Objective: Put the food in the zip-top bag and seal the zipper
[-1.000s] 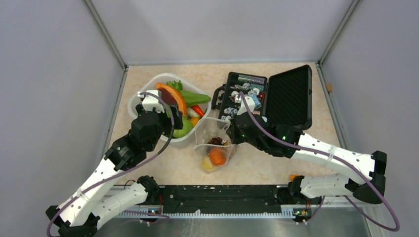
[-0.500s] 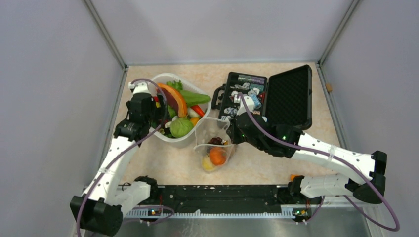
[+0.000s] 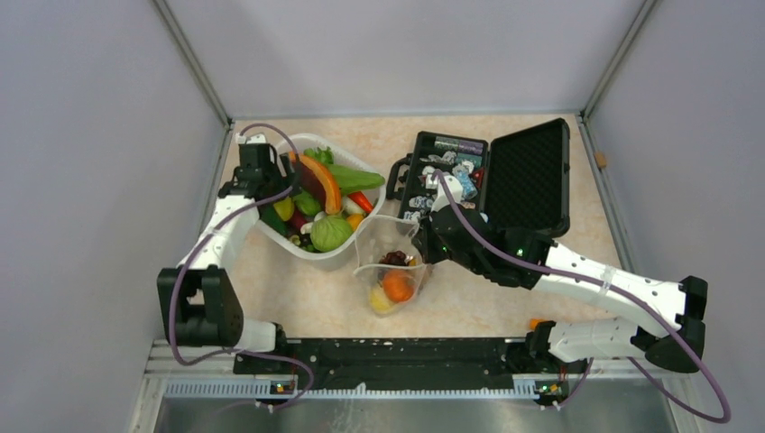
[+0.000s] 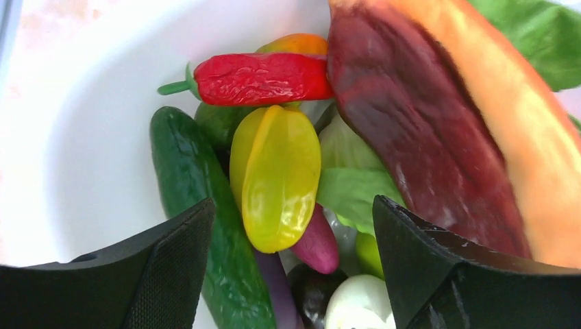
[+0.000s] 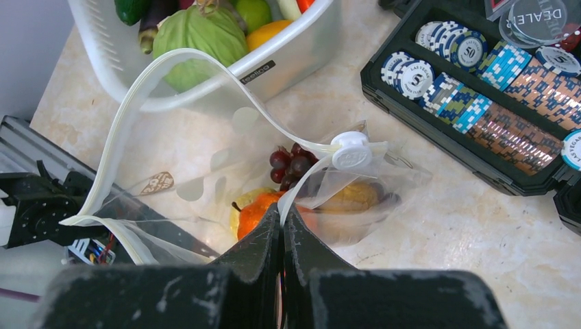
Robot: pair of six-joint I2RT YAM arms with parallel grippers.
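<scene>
1. The left end effector [image 4: 291, 226] is hanging released, jaws wide apart, directly over the food in the white basket [image 4: 82, 137]. A yellow starfruit [image 4: 274, 178] is lying below and between its fingers, and nothing is being gripped.
2. A cucumber [image 4: 192, 199] is lying against the starfruit on one side, a red pepper [image 4: 260, 77] is resting just beyond both, and a large orange-and-maroon slice [image 4: 425, 137] is leaning past the other finger.
3. The left arm is reaching far forward along the tabletop's [image 3: 298, 289] left edge, its wrist tipping down over the basket's far-left part.
4. The right end effector [image 5: 281, 212] is clenching the zip-top bag [image 5: 205, 157] at its mouth edge, just beside the white slider [image 5: 351, 151]. The zipper [image 5: 123, 144] is curving away from the grip in an open loop toward the basket.
5. The bag is lying on the tabletop between the basket and the black case [image 3: 528, 171], its mouth gaping. Grapes [image 5: 291, 161], a tangerine [image 5: 257, 209] and a lemon [image 3: 381, 302] are sitting inside it.
6. The right arm is stretching diagonally from its base in front of the open case, its wrist pointing down at the bag's right rim.
</scene>
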